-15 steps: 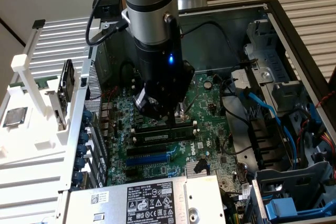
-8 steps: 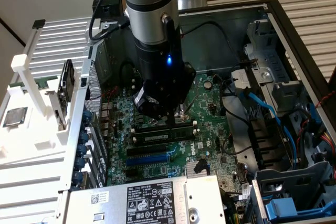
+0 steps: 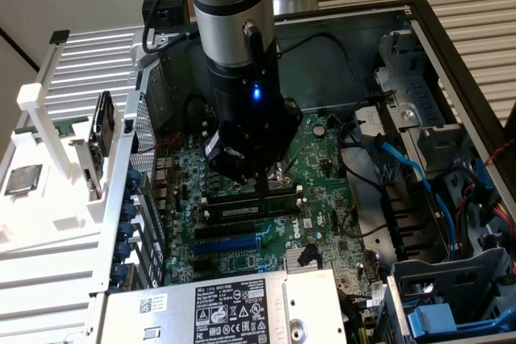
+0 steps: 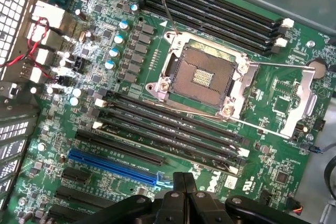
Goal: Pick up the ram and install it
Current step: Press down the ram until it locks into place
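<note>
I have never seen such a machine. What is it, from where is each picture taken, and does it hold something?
The grey tube is a robot arm. At its end is a black hand with two thin fingers. One picture is taken by a camera standing off the arm. The other comes from a camera on the wrist, looking down past the hand.

Below the arm lies an open computer case with a green motherboard inside. The hand reaches down to the long black memory slots, beside the empty square processor socket. Its fingers are shut, and I see nothing between them.

At the exterior view's left, a white rack carries a silver chip.
</note>
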Tool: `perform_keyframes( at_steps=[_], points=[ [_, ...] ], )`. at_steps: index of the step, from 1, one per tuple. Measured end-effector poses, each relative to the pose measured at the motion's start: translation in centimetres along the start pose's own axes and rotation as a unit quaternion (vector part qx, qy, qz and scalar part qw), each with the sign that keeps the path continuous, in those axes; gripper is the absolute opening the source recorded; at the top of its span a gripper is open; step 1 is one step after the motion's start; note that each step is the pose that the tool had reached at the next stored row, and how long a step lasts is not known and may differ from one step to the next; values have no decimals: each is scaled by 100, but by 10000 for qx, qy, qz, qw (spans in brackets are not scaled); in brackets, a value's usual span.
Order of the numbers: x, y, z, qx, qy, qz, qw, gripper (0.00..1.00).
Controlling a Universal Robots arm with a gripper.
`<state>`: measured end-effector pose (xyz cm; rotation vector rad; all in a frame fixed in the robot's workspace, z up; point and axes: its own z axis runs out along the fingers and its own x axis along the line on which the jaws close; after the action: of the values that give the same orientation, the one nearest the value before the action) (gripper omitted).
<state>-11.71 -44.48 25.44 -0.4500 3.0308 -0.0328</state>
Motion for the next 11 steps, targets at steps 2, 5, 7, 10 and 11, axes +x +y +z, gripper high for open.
perform_keyframes(
  at_steps=[2,5,7,10,11],
  points=[
    [0,0,-3,10,4,128,9999,10],
    [-1,0,-6,23,10,315,9995,10],
    [-1,0,-9,33,15,445,9990,10],
    [-1,0,-14,46,20,636,9980,10],
    [-1,0,-15,51,23,696,9976,10]
  ],
)
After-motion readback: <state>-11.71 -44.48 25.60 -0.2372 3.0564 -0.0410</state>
